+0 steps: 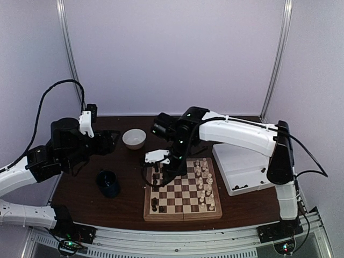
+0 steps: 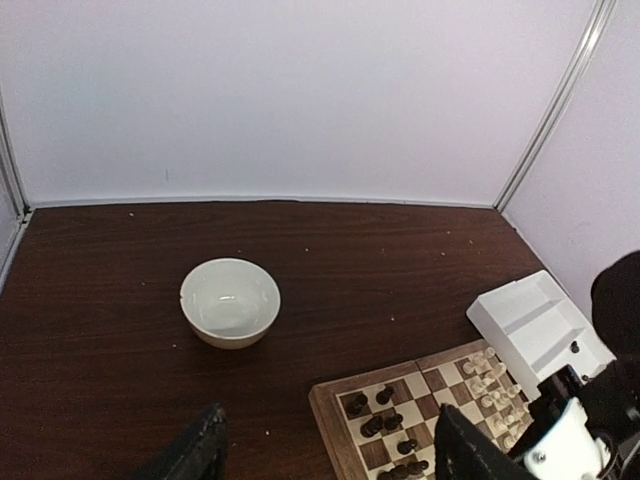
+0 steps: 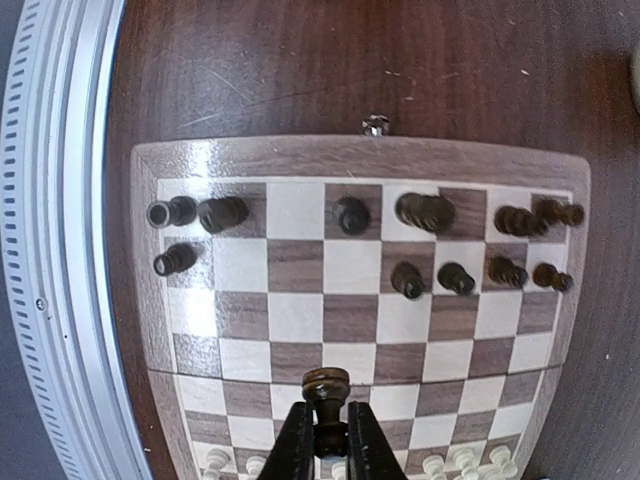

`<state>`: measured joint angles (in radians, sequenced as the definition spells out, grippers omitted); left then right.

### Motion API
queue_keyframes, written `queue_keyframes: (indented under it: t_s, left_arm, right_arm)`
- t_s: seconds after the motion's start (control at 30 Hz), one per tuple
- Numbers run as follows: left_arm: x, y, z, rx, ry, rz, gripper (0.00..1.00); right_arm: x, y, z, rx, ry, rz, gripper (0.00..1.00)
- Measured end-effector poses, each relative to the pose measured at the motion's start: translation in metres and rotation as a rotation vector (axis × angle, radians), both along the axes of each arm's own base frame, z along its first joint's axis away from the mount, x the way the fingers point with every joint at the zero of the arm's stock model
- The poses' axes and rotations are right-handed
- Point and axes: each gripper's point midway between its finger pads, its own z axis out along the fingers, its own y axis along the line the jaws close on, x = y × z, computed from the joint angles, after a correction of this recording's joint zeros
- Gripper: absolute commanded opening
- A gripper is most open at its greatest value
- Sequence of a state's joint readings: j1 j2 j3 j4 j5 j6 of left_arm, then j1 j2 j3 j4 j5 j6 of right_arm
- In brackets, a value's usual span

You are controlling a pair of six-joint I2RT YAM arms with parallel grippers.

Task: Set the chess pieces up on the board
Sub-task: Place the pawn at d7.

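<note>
The board (image 1: 183, 216) lies at the table's front centre. Dark brown chess pieces (image 1: 155, 204) stand along its left side and pale cream ones (image 1: 205, 177) along its right side. My right gripper (image 1: 161, 173) hovers over the board's left half. In the right wrist view the right gripper (image 3: 328, 425) is shut on a dark brown piece (image 3: 327, 384) above the middle squares, with dark pieces (image 3: 424, 211) ahead of it and cream ones (image 3: 216, 460) behind. My left gripper (image 2: 330, 455) is open and empty, above the table left of the board (image 2: 325, 400).
A white bowl (image 1: 134, 138) sits behind the board, also in the left wrist view (image 2: 230, 300). A dark cup (image 1: 108, 183) stands left of the board. A white two-compartment tray (image 1: 244, 166) lies to the right, holding a few dark pieces.
</note>
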<state>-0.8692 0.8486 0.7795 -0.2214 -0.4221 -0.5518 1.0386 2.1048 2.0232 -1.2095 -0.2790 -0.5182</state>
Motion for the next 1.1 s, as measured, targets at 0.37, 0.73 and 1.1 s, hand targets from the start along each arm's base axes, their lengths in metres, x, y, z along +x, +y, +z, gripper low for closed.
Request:
queue_keyframes:
  t_s: [0.37, 0.73, 1.1]
  left_arm:
    - [-0.006, 0.021, -0.018, 0.082, 0.039, 0.047, 0.71]
    - [-0.006, 0.021, -0.023, 0.107, 0.046, 0.047, 0.71]
    - [-0.004, 0.019, -0.028, 0.123, 0.058, 0.046, 0.71]
  right_arm:
    - [-0.018, 0.021, -0.045, -0.172, -0.088, 0.128, 0.01]
    - [-0.004, 0.026, -0.059, -0.216, -0.146, 0.122, 0.03]
    - [0.003, 0.029, -0.067, -0.226, -0.177, 0.125, 0.04]
